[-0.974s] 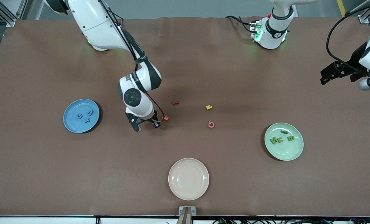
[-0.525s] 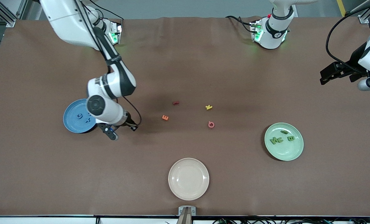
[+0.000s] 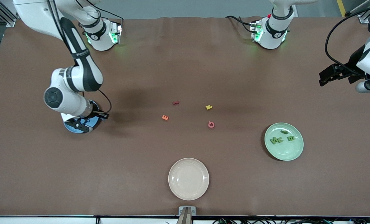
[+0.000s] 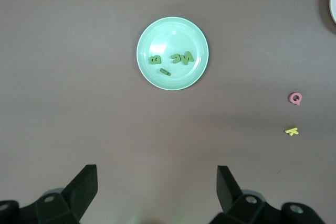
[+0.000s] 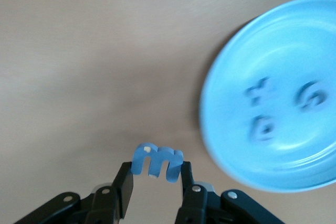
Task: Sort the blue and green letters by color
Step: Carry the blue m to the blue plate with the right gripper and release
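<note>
The right gripper hangs over the blue plate's rim, fingers clenched on a blue letter. Three blue letters lie in that plate. The left gripper waits, fingers spread, above bare worktop near the green plate holding green letters.

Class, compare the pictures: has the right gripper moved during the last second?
Yes. The right gripper, shut on a blue letter, left the orange E and travelled toward the right arm's end, now over the blue plate.

White arms with black joint bands, black cables, green-lit bases.
</note>
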Tool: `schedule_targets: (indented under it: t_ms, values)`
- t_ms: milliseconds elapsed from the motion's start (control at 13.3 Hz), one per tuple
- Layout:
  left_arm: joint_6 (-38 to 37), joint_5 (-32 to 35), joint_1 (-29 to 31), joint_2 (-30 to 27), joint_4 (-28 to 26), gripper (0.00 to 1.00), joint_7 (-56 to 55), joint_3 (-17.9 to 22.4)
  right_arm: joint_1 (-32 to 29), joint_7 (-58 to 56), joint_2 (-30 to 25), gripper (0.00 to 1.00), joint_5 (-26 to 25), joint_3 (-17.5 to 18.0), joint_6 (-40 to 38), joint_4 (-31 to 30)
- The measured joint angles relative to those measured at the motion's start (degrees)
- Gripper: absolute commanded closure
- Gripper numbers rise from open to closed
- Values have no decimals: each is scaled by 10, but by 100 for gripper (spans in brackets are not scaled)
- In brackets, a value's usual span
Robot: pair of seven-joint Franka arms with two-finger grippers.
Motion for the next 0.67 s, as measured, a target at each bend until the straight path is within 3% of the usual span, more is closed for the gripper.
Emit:
schedule_targets:
  t_ms: [675]
  values:
    - [0, 0, 1, 0, 0, 0, 0, 0, -139, -249, -9, 83, -18, -1, 53, -52]
